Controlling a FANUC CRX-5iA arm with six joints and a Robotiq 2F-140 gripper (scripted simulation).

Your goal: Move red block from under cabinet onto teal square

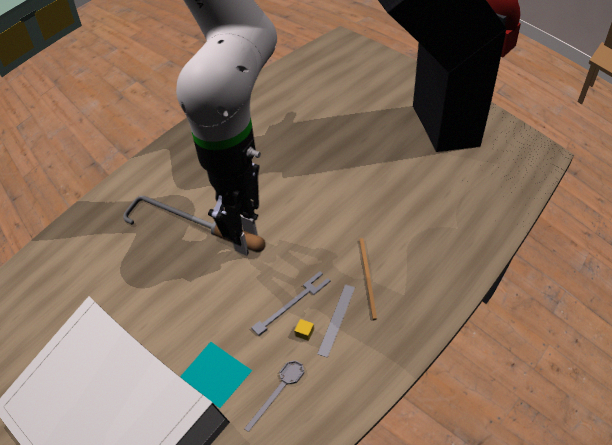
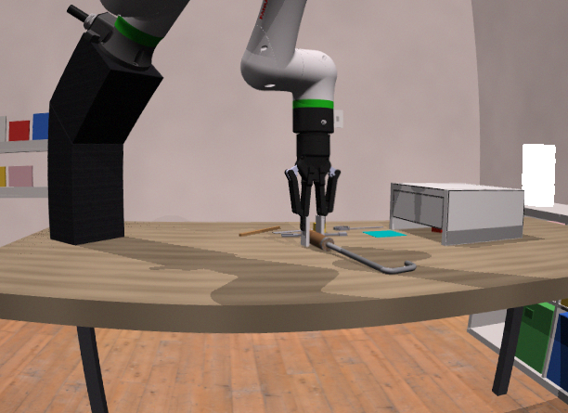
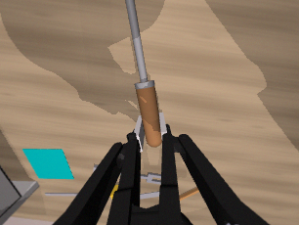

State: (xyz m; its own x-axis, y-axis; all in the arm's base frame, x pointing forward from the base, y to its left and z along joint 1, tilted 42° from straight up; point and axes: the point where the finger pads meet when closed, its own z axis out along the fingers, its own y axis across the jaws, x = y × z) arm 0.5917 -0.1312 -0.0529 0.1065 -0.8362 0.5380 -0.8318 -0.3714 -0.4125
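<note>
My gripper [image 1: 243, 240] [image 2: 313, 238] [image 3: 151, 120] stands upright at the table's middle left, shut on the brown handle [image 1: 255, 242] [image 2: 320, 239] [image 3: 149, 110] of a grey hook tool. The tool lies low at the table top, its hooked end pointing away from the fingers. The teal square [image 1: 216, 374] [image 2: 384, 234] [image 3: 48, 162] lies flat beside the white cabinet [image 1: 100, 375] [image 2: 483, 209]. The red block [image 2: 436, 229] shows only in the exterior view, as a small red patch under the cabinet; the top view hides it.
Near the teal square lie a grey fork tool [image 1: 292, 303], a yellow cube [image 1: 304, 329], a flat grey bar [image 1: 336, 320], a wooden stick [image 1: 367, 278] [image 2: 259, 230] and a grey ring-headed tool [image 1: 280, 390]. A black pedestal [image 1: 455, 85] [image 2: 85, 172] stands at the far side.
</note>
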